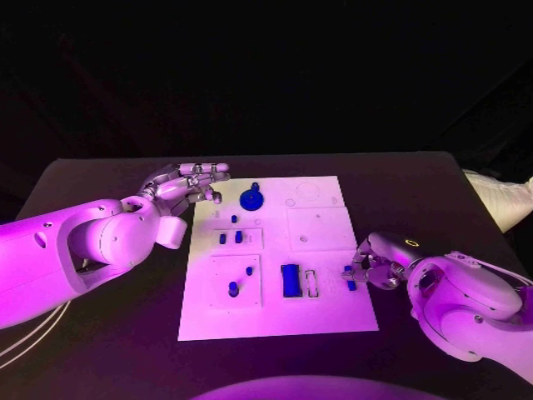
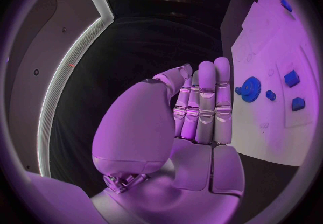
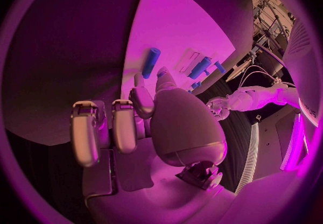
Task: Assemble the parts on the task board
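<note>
The white task board (image 1: 321, 317) lies in the middle of the table. A blue gear (image 1: 252, 199) sits near its far left corner, and my left hand (image 1: 192, 183) hovers just left of it, holding nothing. From the left wrist, the fingers (image 2: 205, 100) are straight and side by side, with the gear (image 2: 251, 89) beyond them. My right hand (image 1: 381, 265) is at the board's right edge, beside a blue peg (image 1: 350, 278). From the right wrist, the peg (image 3: 151, 62) lies on the board just past the thumb and fingertips (image 3: 142, 97); whether they touch it is unclear.
A blue rectangular block (image 1: 291, 280) lies near the board's front middle. Several small blue pegs (image 1: 230, 237) stand in the left recesses, and another (image 1: 233, 288) lies nearer the front. A white bag (image 1: 503, 197) lies at the table's right edge.
</note>
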Controlling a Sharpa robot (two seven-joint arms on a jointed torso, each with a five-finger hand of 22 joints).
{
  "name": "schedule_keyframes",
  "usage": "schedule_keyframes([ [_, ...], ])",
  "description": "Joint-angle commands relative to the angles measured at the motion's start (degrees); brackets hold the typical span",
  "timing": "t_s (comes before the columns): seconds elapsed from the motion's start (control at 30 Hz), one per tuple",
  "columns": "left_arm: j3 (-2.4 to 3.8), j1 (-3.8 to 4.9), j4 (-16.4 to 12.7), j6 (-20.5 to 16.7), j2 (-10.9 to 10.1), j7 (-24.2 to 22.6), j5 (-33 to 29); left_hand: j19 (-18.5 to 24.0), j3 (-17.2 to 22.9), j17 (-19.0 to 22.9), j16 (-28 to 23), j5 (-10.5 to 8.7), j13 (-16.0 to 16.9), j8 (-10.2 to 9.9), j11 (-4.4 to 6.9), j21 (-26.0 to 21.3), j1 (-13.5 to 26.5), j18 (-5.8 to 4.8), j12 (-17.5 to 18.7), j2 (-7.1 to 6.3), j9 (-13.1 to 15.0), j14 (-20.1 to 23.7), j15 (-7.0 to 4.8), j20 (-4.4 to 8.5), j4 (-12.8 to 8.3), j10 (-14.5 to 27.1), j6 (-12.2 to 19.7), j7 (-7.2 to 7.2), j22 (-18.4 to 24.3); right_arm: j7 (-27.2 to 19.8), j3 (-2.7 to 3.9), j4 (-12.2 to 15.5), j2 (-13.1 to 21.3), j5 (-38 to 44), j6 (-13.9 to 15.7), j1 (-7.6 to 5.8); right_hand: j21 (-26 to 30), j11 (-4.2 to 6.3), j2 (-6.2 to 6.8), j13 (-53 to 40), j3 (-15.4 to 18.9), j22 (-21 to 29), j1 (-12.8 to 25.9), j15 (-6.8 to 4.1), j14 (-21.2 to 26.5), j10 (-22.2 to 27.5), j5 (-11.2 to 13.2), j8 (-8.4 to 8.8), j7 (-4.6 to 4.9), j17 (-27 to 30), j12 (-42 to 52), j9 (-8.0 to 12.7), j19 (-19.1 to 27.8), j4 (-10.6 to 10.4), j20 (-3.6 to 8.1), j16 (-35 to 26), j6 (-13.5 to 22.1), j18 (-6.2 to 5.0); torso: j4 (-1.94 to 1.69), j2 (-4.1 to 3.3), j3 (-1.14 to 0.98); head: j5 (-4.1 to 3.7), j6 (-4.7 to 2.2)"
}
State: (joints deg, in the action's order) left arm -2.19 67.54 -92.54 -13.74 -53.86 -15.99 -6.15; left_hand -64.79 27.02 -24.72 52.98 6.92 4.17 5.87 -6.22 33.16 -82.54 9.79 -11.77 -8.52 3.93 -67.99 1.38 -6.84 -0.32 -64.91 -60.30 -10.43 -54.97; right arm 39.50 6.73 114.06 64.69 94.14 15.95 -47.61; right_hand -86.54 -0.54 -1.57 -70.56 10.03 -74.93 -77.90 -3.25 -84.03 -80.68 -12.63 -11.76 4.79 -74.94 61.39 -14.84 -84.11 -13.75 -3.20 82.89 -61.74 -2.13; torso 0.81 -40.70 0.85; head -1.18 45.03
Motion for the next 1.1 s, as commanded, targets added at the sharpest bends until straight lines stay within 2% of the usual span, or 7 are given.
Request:
schedule_keyframes([
  [0.03,0.03,0.01,-0.1,1.1,0.0,-0.2,-0.2,0.2,-0.4,0.1,0.3,0.29,-0.1,0.2,0.10,-0.1,0.4,0.67,-0.1,0.40,-0.1,0.2,-0.36,0.17,0.1,0.3,0.0,-0.04,0.1,1.1,-0.02,-0.1,-0.4,3.0,-3.5,0.17,-0.3,0.30,0.26,-0.1,-0.1,-10.9,-0.7,-0.15,-3.6,-0.2,-0.3,-0.33,-0.04,-1.9,-0.1,-0.1,-2.3,-0.2,-0.06,0.4,-0.6,0.85,-0.04,0.01,-0.04,0.06,0.05],
  [0.37,0.03,0.00,-0.1,1.3,0.0,-0.1,-0.2,0.2,-0.4,0.1,0.3,0.29,-0.1,0.2,0.10,-0.1,0.4,0.67,-0.1,0.40,-0.1,0.2,-0.36,0.17,0.1,0.3,0.0,-0.04,0.1,1.8,-0.03,-1.0,-1.8,5.4,-6.7,0.83,-0.3,0.53,0.37,-0.1,-0.4,-11.0,-2.2,-0.36,-3.6,-0.2,0.3,-0.30,-0.25,-2.0,-0.2,-0.3,-2.3,0.6,0.14,0.4,-1.0,0.86,-0.01,0.00,-0.03,0.36,0.27],
  [0.4,0.03,0.00,-0.1,1.3,0.0,-0.1,-0.2,0.2,-0.4,0.1,0.3,0.29,-0.1,0.2,0.10,-0.1,0.4,0.67,-0.1,0.40,-0.1,0.2,-0.36,0.17,0.1,0.3,0.0,-0.04,0.1,1.9,-0.04,-1.0,-2.0,5.7,-7.0,0.92,-0.3,0.59,0.21,-0.1,-0.7,-11.0,-2.9,-0.43,-3.6,-0.2,0.8,-0.26,-0.30,-2.0,-0.2,-0.3,-2.3,0.9,0.20,0.5,-1.1,0.86,-0.01,-0.02,-0.02,0.39,0.32],
  [0.5,0.03,0.00,-0.2,1.3,-0.1,0.0,-0.2,0.2,-0.4,0.1,0.3,0.29,-0.1,0.2,0.10,-0.1,0.4,0.67,-0.1,0.40,-0.1,0.2,-0.36,0.17,0.1,0.3,0.0,-0.04,0.1,2.1,-0.06,-1.3,-2.5,6.5,-7.8,1.18,-0.3,0.82,-0.88,-0.1,-2.8,-11.0,-6.0,-0.69,-3.6,-0.2,5.6,-0.05,-0.51,-2.1,-0.4,-0.4,-2.4,2.4,0.46,0.5,-1.3,0.87,-0.04,-0.02,-0.04,0.43,0.38],
  [0.63,0.03,-0.01,-0.1,1.3,-0.1,0.0,-0.2,0.2,-0.4,0.1,0.3,0.29,-0.1,0.2,0.10,-0.1,0.4,0.67,-0.1,0.40,-0.1,0.2,-0.36,0.17,0.1,0.3,0.0,-0.04,0.1,2.3,-0.10,-1.6,-3.1,7.8,-8.9,1.41,-0.3,0.93,-1.35,-0.1,-5.8,-11.1,-9.5,-0.77,-3.7,0.0,7.4,0.28,-0.59,-2.6,-0.8,-0.5,-2.4,4.4,0.67,0.7,-1.5,0.88,-0.06,0.04,-0.02,0.51,0.46],
  [0.97,0.03,-0.02,-0.2,1.3,-0.1,0.0,-0.2,0.2,-0.4,0.1,0.3,0.29,-0.1,0.2,0.10,-0.1,0.4,0.67,-0.1,0.40,-0.1,0.2,-0.36,0.17,0.1,0.3,0.0,-0.04,0.1,2.6,-0.22,-2.0,-3.9,9.4,-10.6,1.58,-0.4,0.91,-0.66,-0.1,-8.3,-11.2,-11.0,-0.76,-3.8,0.1,7.1,0.68,-0.53,-3.1,-1.0,-0.5,-2.5,5.9,0.66,0.9,-1.9,0.93,0.07,0.09,0.03,0.59,0.44],
  [1.1,0.03,-0.03,-0.3,1.3,-0.1,0.1,-0.2,0.2,-0.5,0.2,0.3,0.30,-0.1,0.2,0.09,-0.2,0.5,0.66,-0.3,0.48,-0.1,0.3,-0.34,0.15,0.0,0.4,0.0,-0.04,0.1,2.6,-0.33,-2.3,-4.3,9.5,-11.2,1.61,-0.4,0.81,-0.06,-0.1,-9.0,-11.2,-10.4,-0.67,-3.8,0.1,6.0,1.00,-0.41,-3.2,-1.2,-0.4,-2.5,5.9,0.61,0.9,-1.9,0.93,0.03,0.07,0.04,0.53,0.43],
])
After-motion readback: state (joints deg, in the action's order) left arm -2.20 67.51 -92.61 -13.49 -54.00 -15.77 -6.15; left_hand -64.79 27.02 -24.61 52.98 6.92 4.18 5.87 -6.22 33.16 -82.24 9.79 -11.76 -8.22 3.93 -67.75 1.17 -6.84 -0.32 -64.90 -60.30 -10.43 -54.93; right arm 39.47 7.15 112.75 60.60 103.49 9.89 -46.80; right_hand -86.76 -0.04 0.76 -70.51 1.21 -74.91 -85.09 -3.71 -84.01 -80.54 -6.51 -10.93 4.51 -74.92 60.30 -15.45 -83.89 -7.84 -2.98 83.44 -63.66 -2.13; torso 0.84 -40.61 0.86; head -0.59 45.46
